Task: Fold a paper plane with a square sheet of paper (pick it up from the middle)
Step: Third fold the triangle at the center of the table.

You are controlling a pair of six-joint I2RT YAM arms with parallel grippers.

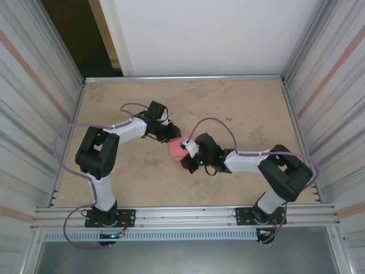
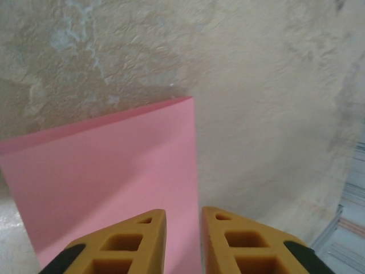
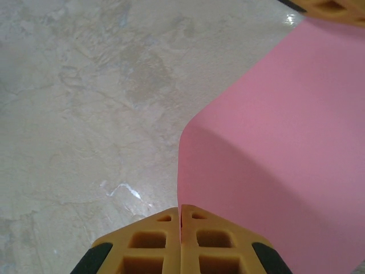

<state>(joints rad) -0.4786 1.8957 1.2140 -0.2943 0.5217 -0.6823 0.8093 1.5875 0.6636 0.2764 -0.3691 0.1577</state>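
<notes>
Both the left arm (image 1: 101, 191) and the right arm (image 1: 245, 161): white link shells, black joint housings, black bases. A lilac cable (image 1: 61, 134) loops along each. Small green light (image 1: 112, 233) on the left base. On the left gripper (image 2: 183, 220) and right gripper (image 3: 180, 210): orange-yellow wedge fingers (image 2: 134, 245), square cut-outs, black patches at outer corners.

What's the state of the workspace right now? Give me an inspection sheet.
Surface: mottled beige tabletop.
Job's things: pink paper mid-table, bowed upward, not yet a plane.
Clutter: nothing seen.
Tools: left tool slightly open at the paper's edge; right tool shut, seemingly pinching the paper's edge.
Cables: purple cables loop off both arms, clear of the paper.
Surroundings: ribbed metal walls, white panel behind.
</notes>
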